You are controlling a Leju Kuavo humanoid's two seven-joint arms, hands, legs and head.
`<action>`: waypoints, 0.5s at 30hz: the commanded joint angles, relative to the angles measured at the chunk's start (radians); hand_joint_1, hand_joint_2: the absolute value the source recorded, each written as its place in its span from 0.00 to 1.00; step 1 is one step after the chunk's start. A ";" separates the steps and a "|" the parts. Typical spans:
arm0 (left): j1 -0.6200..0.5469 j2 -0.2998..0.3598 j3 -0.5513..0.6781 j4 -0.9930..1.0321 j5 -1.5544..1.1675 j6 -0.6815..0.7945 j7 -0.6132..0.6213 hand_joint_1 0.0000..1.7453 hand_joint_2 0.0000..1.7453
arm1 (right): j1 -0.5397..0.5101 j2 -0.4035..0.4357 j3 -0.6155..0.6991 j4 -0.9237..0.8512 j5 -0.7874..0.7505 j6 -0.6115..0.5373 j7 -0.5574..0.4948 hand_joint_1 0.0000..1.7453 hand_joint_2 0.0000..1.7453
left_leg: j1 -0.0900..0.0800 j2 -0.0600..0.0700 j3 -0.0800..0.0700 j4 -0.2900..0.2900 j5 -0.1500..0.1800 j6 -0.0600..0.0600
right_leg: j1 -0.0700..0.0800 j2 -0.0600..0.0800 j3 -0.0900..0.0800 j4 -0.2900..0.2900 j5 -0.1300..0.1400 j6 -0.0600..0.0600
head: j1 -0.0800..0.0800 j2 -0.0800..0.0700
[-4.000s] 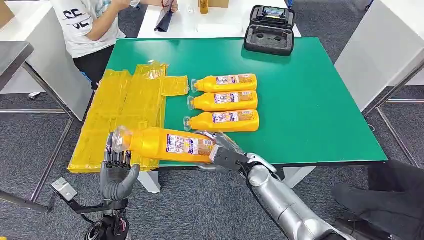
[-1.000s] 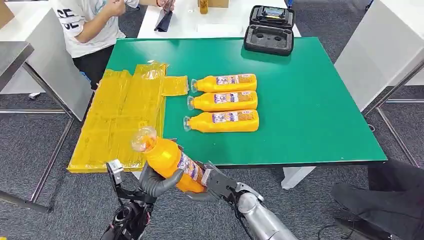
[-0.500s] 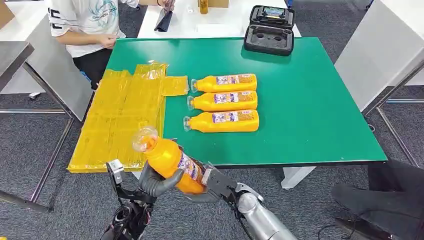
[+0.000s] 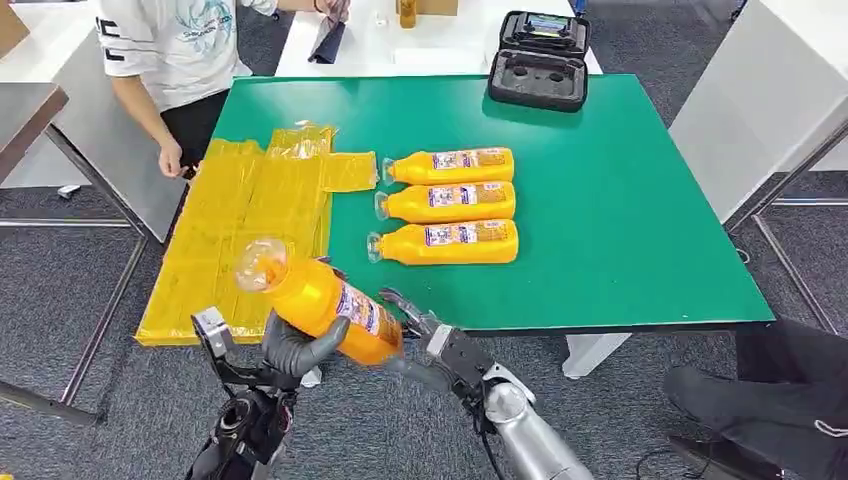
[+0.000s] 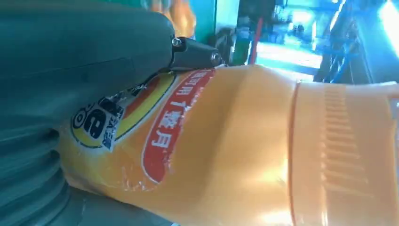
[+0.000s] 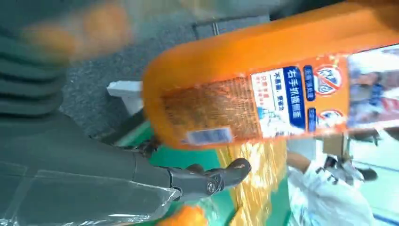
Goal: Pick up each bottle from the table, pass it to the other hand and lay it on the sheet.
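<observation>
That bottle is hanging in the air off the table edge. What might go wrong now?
The left hand alone wraps the bottle over open floor, while the right hand has opened beside its base; a weak grip could drop it. A person's hand hangs near the yellow sheet, by its far left corner, away from the bottle.

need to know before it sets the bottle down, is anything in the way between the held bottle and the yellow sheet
Nothing visible blocks it. The left hand grips the bottle at the table's near edge, beside the yellow sheet, which lies bare. A person's hand hangs near its far corner, off the sheet.
</observation>
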 commanded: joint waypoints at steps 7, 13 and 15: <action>-0.091 0.102 0.180 -0.029 -0.307 0.357 0.025 1.00 1.00 | 0.050 -0.038 -0.079 -0.265 -0.111 0.104 -0.014 0.00 0.00 | 0.001 -0.001 0.000 0.000 0.000 -0.002 | 0.001 -0.001 -0.001 0.000 0.000 -0.001 | 0.000 0.000; -0.136 0.140 0.188 0.008 -0.377 0.403 0.041 1.00 1.00 | 0.044 -0.042 -0.092 -0.261 -0.115 0.094 -0.021 0.00 0.00 | 0.002 0.001 0.000 0.000 0.000 -0.001 | 0.002 0.000 0.000 0.000 0.000 -0.001 | 0.000 0.000; -0.182 0.159 0.204 0.040 -0.406 0.397 0.049 1.00 1.00 | 0.022 -0.048 -0.100 -0.248 -0.121 0.091 -0.023 0.00 0.00 | 0.002 0.000 0.000 0.001 0.000 -0.002 | 0.001 -0.001 0.000 0.000 0.000 -0.002 | 0.000 0.000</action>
